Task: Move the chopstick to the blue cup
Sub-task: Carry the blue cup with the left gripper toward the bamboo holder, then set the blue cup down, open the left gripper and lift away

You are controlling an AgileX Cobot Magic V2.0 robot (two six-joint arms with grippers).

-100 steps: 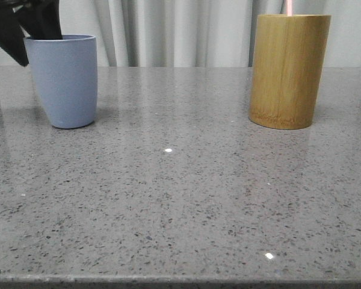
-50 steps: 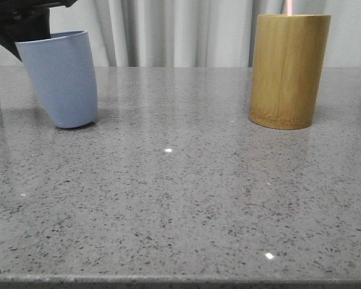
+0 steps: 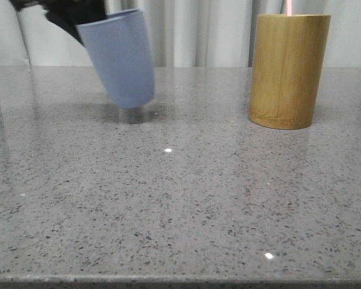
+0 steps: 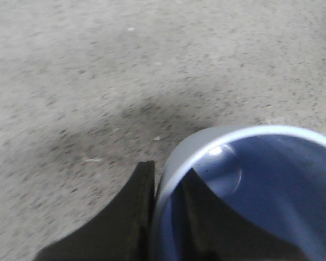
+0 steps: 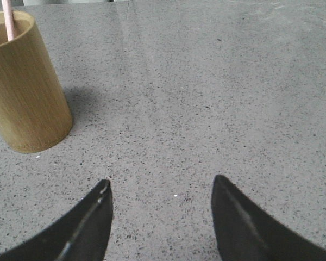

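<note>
The blue cup (image 3: 123, 60) is tilted and held just above the grey table, left of centre at the back. My left gripper (image 3: 69, 15) is shut on its rim, one finger inside and one outside, as the left wrist view (image 4: 165, 176) shows; the cup (image 4: 261, 190) looks empty there. A pale pink chopstick (image 3: 287, 6) stands in the tan bamboo cylinder (image 3: 287, 71) at the back right. It also shows in the right wrist view (image 5: 8, 20) inside the cylinder (image 5: 24, 89). My right gripper (image 5: 162, 187) is open and empty above bare table, apart from the cylinder.
The grey speckled table (image 3: 180, 198) runs to a front edge at the bottom of the front view. Pale curtains (image 3: 192, 30) hang behind the table.
My left gripper has lifted the blue cup off the table, tilted it and carried it to the right, toward the bamboo cylinder. The cylinder and chopstick have not moved.
</note>
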